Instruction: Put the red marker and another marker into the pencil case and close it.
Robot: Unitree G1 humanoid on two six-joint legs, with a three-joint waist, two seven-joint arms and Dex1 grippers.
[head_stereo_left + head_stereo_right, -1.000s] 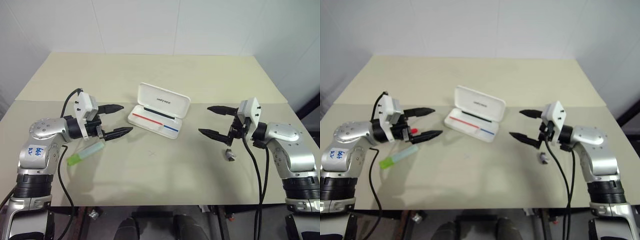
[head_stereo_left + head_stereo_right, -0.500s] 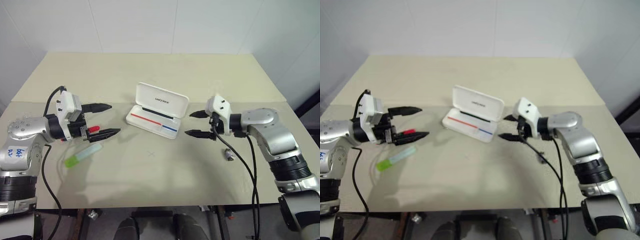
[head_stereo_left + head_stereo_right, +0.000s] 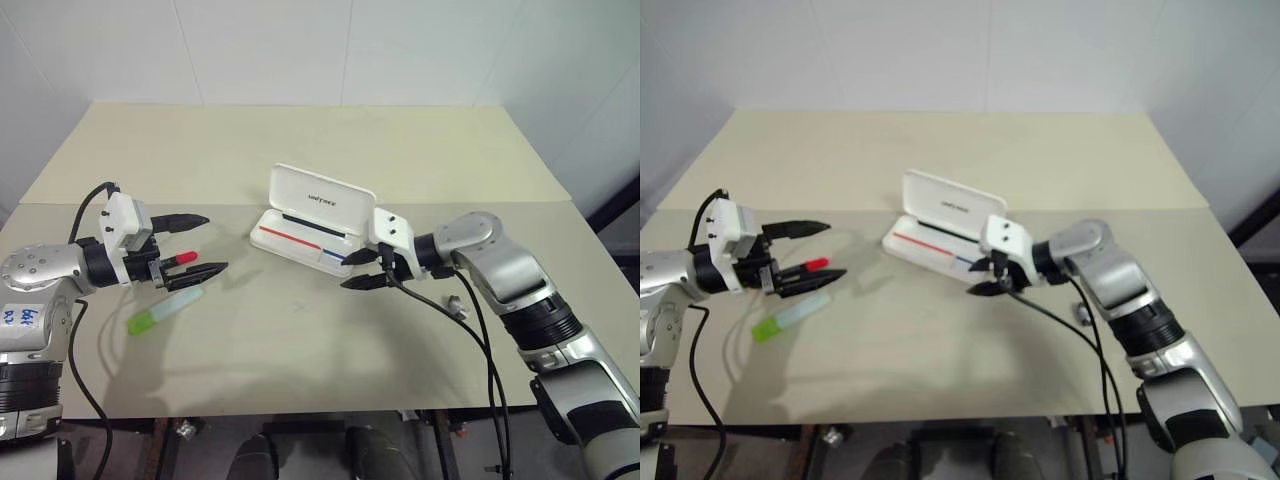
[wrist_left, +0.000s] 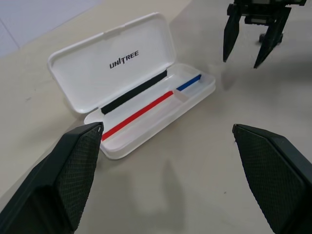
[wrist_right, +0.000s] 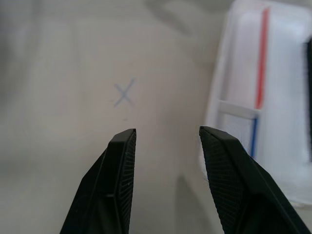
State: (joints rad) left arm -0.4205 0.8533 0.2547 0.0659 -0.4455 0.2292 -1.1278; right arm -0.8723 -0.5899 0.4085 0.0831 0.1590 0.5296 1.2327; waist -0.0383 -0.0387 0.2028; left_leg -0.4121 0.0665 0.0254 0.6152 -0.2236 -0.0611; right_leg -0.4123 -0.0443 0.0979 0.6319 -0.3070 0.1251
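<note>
While the pencil case (image 3: pixel 312 222) lies open on the tabletop (image 3: pixel 300 340), the right gripper (image 3: pixel 362 270) hangs at its near corner, jaws apart and empty. The left gripper (image 3: pixel 200 245), jaws spread wide and empty, hovers by the red marker (image 3: pixel 178 260) and another marker (image 3: pixel 165 309).

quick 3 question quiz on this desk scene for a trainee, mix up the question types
1. True or false: the pencil case lies with its lid shut.
2. Which lies nearest the left tool? A) a stapler B) the green highlighter C) a mug
3. Fill in: the right tool hovers beside the case's ___-striped end.

Key
1. False: the lid stands open.
2. B. The red marker also shows by that tool's fingers; whether it is held is unclear.
3. Blue. Both tools have their fingers apart and empty space between the tips.
</note>
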